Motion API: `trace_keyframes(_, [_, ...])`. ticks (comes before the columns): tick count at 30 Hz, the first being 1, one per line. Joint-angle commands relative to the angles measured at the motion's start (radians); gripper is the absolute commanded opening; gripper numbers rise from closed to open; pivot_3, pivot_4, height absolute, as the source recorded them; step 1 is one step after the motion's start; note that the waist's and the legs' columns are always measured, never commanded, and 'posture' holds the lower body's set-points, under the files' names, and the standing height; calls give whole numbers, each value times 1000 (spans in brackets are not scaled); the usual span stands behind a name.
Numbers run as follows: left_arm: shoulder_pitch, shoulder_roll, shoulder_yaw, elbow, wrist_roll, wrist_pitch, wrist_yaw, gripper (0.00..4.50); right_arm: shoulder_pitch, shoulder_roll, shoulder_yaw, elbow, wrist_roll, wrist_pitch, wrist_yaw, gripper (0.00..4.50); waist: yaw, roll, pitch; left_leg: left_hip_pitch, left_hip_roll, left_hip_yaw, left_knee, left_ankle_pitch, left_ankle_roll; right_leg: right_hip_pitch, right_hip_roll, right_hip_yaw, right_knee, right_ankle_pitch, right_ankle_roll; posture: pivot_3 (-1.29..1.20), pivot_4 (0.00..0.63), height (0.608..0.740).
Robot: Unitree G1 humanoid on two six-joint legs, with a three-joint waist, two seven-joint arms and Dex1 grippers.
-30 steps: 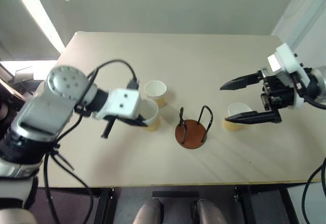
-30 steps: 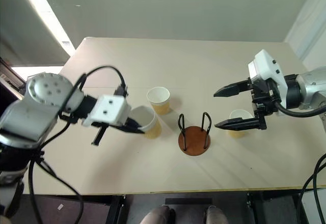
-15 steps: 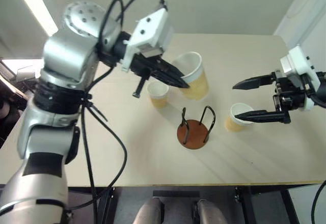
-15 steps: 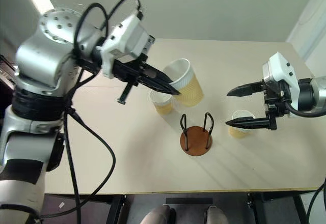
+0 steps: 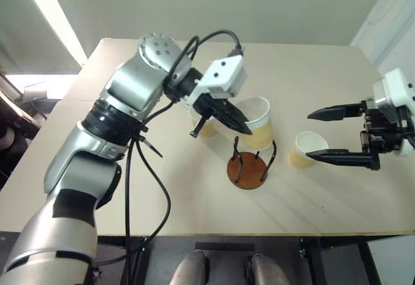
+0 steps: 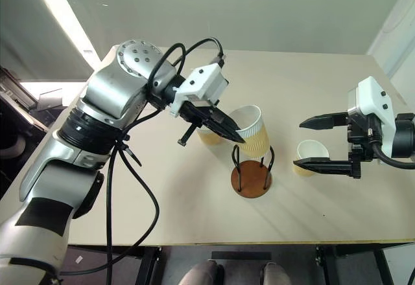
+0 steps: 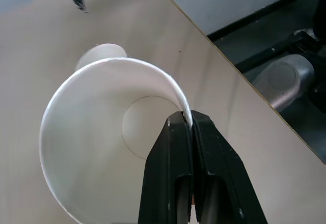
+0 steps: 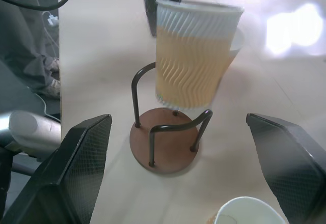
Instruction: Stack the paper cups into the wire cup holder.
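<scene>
The wire cup holder (image 5: 249, 165) stands near the front of the desk (image 5: 194, 214), and it is empty. Just above it the left tool (image 5: 238, 125) carries one paper cup (image 5: 255, 124), tilted, with its bottom over the black wire loops and not yet between them.

I think the risk is here. The cup hangs from its rim alone, so it can swing or slip if the arm goes down fast. If the tilted bottom meets the top of a loop instead of the gap, the cup may catch, or the light holder may be pushed over or slide on the desk. The rim can also be crushed by such a thin pinch.

The left tool is clenched on the rim, one finger (image 7: 170, 173) inside the cup and the other outside.

On the right, a second paper cup (image 5: 307, 149) stands upright on the desk. The right tool (image 5: 337, 136) hovers by it, jaws spread wide, grasping nothing.

Farther back, a third paper cup (image 5: 205, 127) stands behind the left tool, partly hidden.
</scene>
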Motion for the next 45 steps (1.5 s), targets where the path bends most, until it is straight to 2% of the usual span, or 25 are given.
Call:
trace_keyframes(1, [-16,21,-26,-33,-10,-45,-37,34,0,-23,-55,-27,25,0,-19,4404,0,0,0,0,0,0,0,0,0,0,0,0,0,0,0,0,150,740])
trace_keyframes(8, [1,28,-67,-57,-1,-54,-37,34,3,-17,-31,-24,15,-28,-36,4404,2,0,0,0,0,0,0,0,0,0,0,0,0,0,0,0,150,740])
trace_keyframes(13, [8,-8,-36,-50,22,-44,-37,34,-2,-24,-5,-10,1,-44,-37,4404,2,0,0,0,0,0,1,0,0,0,0,0,0,0,0,0,150,740])
trace_keyframes(16, [12,-26,-9,-51,21,-17,-37,608,0,-32,6,0,-11,-51,-29,4404,4,0,0,0,0,0,1,0,1,0,0,0,0,0,0,0,150,740])
trace_keyframes(24, [22,11,-15,-82,16,-15,-37,3457,-1,-62,39,34,-55,-79,1,4404,5,0,0,0,0,0,1,0,1,0,0,0,0,0,0,0,150,740])
trace_keyframes(27, [21,3,23,-81,21,-1,-33,4477,12,-86,68,51,-105,-112,20,4404,8,0,0,0,0,0,1,0,1,0,0,0,0,0,1,0,150,740])
trace_keyframes(33, [35,41,226,-79,-82,165,31,4477,38,-127,148,56,-215,-163,22,4404,8,0,0,0,0,1,1,0,1,0,0,0,0,0,1,0,150,740])
trace_keyframes(42, [133,203,431,-162,-158,359,79,4477,30,-153,283,113,-385,-235,37,4404,6,0,0,0,0,1,2,0,2,0,0,1,0,0,1,0,150,740])
trace_keyframes(45, [264,308,517,-234,-206,409,63,4477,-16,-126,408,172,-506,-287,37,4404,-1,1,0,1,0,2,1,0,2,0,0,1,-1,0,1,0,150,740])
